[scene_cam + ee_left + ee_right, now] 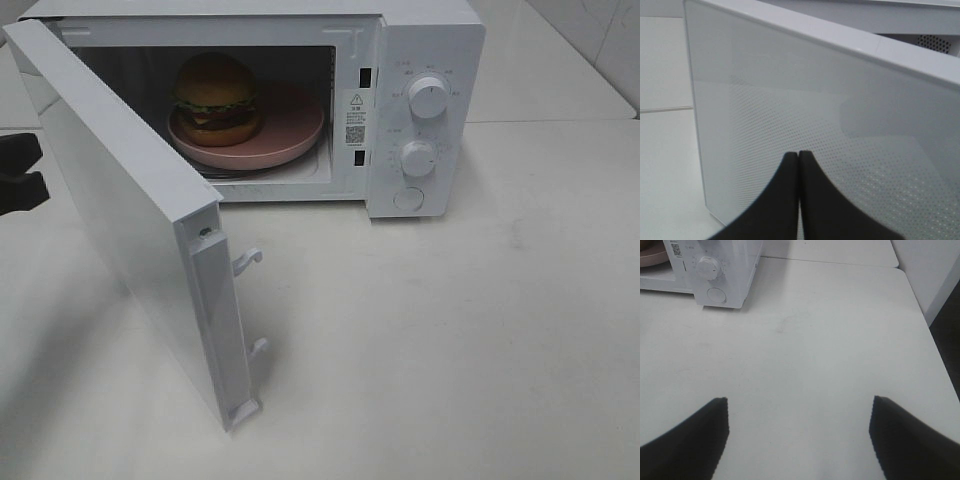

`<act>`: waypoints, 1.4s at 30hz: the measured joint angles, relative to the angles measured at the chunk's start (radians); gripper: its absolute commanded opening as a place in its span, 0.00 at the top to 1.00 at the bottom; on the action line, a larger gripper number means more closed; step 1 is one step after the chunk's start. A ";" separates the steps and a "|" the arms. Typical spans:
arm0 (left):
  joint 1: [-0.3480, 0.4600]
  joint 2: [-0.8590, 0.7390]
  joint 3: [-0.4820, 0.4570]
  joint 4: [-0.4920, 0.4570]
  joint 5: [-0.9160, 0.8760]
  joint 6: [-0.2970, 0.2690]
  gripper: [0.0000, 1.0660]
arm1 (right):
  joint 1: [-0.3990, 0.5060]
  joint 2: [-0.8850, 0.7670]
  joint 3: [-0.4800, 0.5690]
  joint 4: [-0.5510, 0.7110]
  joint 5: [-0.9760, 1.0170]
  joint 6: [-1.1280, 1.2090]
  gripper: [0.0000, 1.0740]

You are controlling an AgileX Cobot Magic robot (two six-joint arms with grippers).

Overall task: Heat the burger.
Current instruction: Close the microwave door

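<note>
Exterior high view: the burger (215, 97) is seen on the pink plate (295, 135) inside the microwave (430, 40), at 11 o'clock. Loading is judged complete; closing the wide-open door (120, 200) and setting the dials (429, 97) are judged outstanding. The left gripper (799, 162) is pressed fully shut, empty, near the door's outer face; the right gripper (800, 412) is spread wide over the table (815, 340), nothing grasped

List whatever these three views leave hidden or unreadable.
- Exterior high: left gripper mostly cut off at the frame edge; right gripper out of frame.
- Exterior high: microwave dial markings too small to read.
- Left wrist: the door fills the view, hiding the burger.
- Right wrist: burger cut off by the frame; only the pink plate rim shows.
</note>
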 measured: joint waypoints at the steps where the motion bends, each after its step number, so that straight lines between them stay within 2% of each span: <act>1: -0.019 0.011 -0.005 -0.025 0.000 0.015 1.00 | 0.000 0.000 0.000 0.000 0.000 0.000 0.29; 2: -0.052 0.027 -0.015 -0.061 0.000 0.039 1.00 | 0.000 0.000 0.000 0.000 0.000 0.000 0.29; 5: -0.094 0.049 -0.032 -0.098 0.000 0.052 1.00 | 0.000 0.000 0.000 0.000 0.000 0.000 0.29; 13: -0.166 0.114 -0.088 -0.139 0.000 0.058 1.00 | 0.000 0.000 0.000 0.000 0.000 0.000 0.29; 18: -0.235 0.162 -0.137 -0.215 0.000 0.085 1.00 | 0.000 0.000 0.000 0.000 0.000 0.000 0.29; 20: -0.284 0.189 -0.170 -0.280 0.000 0.115 1.00 | 0.000 0.000 0.000 0.000 0.000 0.000 0.29; 22: -0.297 0.197 -0.182 -0.298 0.000 0.124 1.00 | 0.000 0.000 0.000 0.000 0.000 0.000 0.29; 23: -0.328 0.216 -0.208 -0.347 0.000 0.147 1.00 | 0.000 0.000 0.000 0.000 0.000 0.000 0.29; 29: -0.400 0.268 -0.279 -0.460 0.000 0.198 1.00 | 0.000 0.000 0.000 0.000 0.000 0.000 0.29; 33: -0.430 0.292 -0.319 -0.509 0.003 0.225 1.00 | 0.000 0.000 0.000 0.000 0.000 0.000 0.29; 42: -0.495 0.368 -0.453 -0.681 0.041 0.330 1.00 | 0.000 0.000 0.000 0.000 0.000 0.000 0.29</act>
